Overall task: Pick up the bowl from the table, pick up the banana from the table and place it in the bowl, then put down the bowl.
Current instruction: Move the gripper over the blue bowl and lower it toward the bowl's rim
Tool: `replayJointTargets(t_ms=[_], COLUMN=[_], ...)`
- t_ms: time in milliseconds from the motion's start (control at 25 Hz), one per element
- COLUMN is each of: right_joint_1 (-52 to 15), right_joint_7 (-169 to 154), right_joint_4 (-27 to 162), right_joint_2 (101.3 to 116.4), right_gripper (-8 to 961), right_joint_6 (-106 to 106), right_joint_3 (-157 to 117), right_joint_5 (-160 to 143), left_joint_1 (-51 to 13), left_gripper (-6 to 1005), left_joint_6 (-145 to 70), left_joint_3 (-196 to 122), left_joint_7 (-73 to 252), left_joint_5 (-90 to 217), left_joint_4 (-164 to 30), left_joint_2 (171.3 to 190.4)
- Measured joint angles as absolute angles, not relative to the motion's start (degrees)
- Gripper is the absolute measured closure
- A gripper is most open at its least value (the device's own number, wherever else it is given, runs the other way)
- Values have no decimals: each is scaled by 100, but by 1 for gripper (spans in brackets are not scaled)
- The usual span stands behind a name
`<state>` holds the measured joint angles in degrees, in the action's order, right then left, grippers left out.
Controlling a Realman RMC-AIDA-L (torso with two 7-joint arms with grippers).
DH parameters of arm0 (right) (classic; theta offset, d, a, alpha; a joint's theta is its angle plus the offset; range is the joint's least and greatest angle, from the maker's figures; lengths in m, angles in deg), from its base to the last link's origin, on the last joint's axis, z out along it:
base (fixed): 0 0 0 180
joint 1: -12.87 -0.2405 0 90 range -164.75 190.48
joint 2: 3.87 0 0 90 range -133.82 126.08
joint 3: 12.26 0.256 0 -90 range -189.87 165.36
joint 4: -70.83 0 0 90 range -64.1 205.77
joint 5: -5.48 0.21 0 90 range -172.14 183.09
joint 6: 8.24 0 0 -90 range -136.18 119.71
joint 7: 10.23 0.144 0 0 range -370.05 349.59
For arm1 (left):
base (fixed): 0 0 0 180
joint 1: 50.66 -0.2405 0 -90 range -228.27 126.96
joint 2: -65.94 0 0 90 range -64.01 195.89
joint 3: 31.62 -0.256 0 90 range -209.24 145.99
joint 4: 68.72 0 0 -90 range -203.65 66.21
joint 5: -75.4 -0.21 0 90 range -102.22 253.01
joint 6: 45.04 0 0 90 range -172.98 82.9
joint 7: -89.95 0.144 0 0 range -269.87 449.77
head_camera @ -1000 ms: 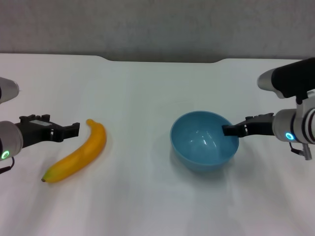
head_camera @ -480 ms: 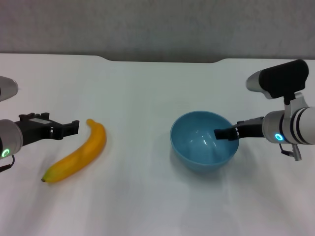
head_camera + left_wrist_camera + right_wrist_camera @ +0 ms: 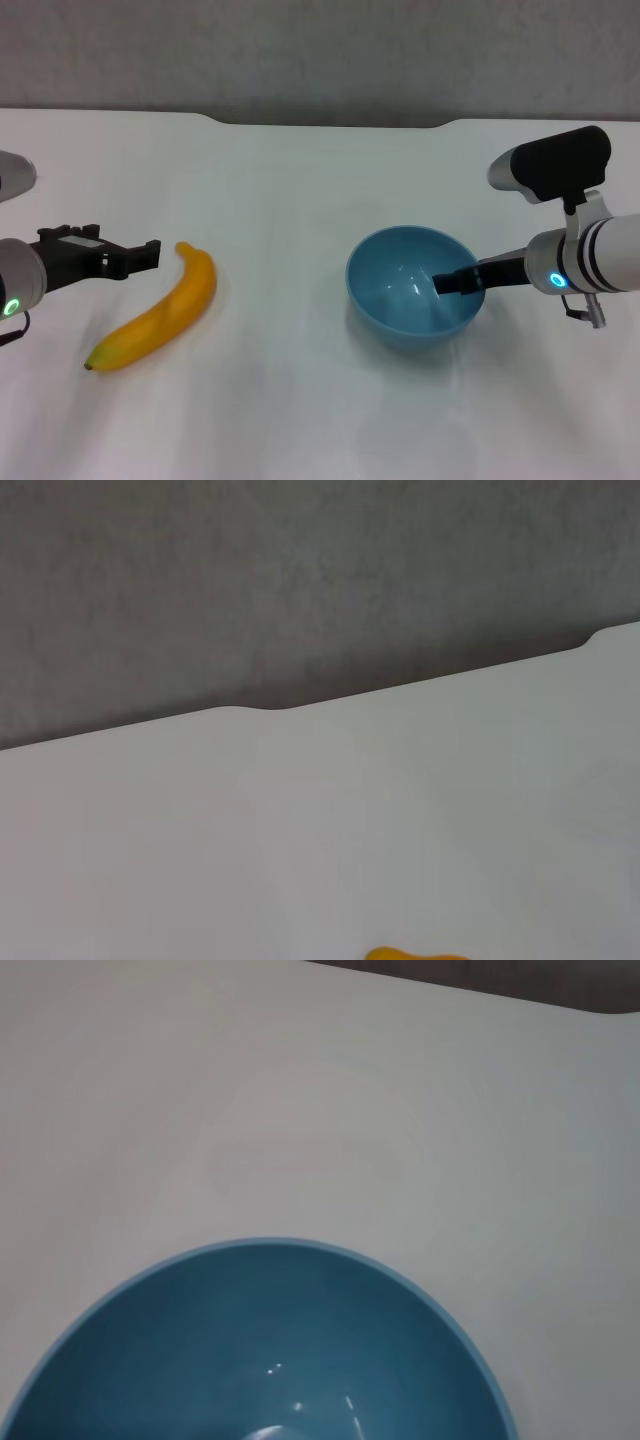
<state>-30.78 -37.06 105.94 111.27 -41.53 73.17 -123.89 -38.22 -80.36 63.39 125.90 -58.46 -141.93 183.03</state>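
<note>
The light-blue bowl [image 3: 398,300] stands upright on the white table [image 3: 300,170], right of centre. It fills the lower part of the right wrist view [image 3: 250,1350] and holds nothing. My right gripper [image 3: 452,283] comes in from the right, and its dark tip passes over the bowl's right rim into the inside. The yellow banana [image 3: 160,315] lies flat at the left, with its upper end pointing to the far side. A small bit of it shows in the left wrist view [image 3: 415,954]. My left gripper [image 3: 150,255] hovers just left of the banana's upper end, apart from it.
The table's far edge has a shallow notch [image 3: 330,122], with a grey wall behind it. The right arm's bulky black-and-white wrist [image 3: 575,215] hangs over the table's right side. Nothing else stands on the tabletop.
My right gripper has moved left and a little down, from the bowl's right rim to well inside it. The left gripper has barely shifted. Bowl and banana have not moved.
</note>
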Motion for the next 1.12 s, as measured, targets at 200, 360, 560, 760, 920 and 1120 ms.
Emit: replayJointTargets(t_ms=[200, 360, 560, 760, 920, 1120], right_joint_1=[-3117, -3134, -3239, -3178, -2807, -2533], right_joint_7=[-3679, -3653, -3650, -3661, -3755, -3963], right_joint_4=[10558, 10514, 10285, 10306, 10607, 10776], right_joint_2=[11127, 11127, 11135, 11157, 11136, 11120], right_gripper=[159, 243, 405, 526, 727, 777], right_joint_6=[-4166, -4217, -4235, -4070, -3744, -3515], right_joint_3=[7317, 7317, 7299, 7181, 7131, 7159], right_joint_5=[-12382, -12378, -12372, -12367, -12071, -11806], left_joint_1=[-3813, -3812, -3808, -3817, -3842, -3848], left_gripper=[113, 112, 113, 113, 112, 112], left_joint_6=[-8037, -8035, -8004, -7981, -7970, -7962], left_joint_3=[6339, 6339, 6339, 6339, 6339, 6339], left_joint_7=[12590, 12589, 12582, 12581, 12581, 12581], left_joint_5=[-5846, -5847, -5844, -5795, -5793, -5793], left_joint_4=[-14191, -14189, -14147, -14110, -14110, -14048], left_joint_2=[18301, 18302, 18306, 18308, 18310, 18307])
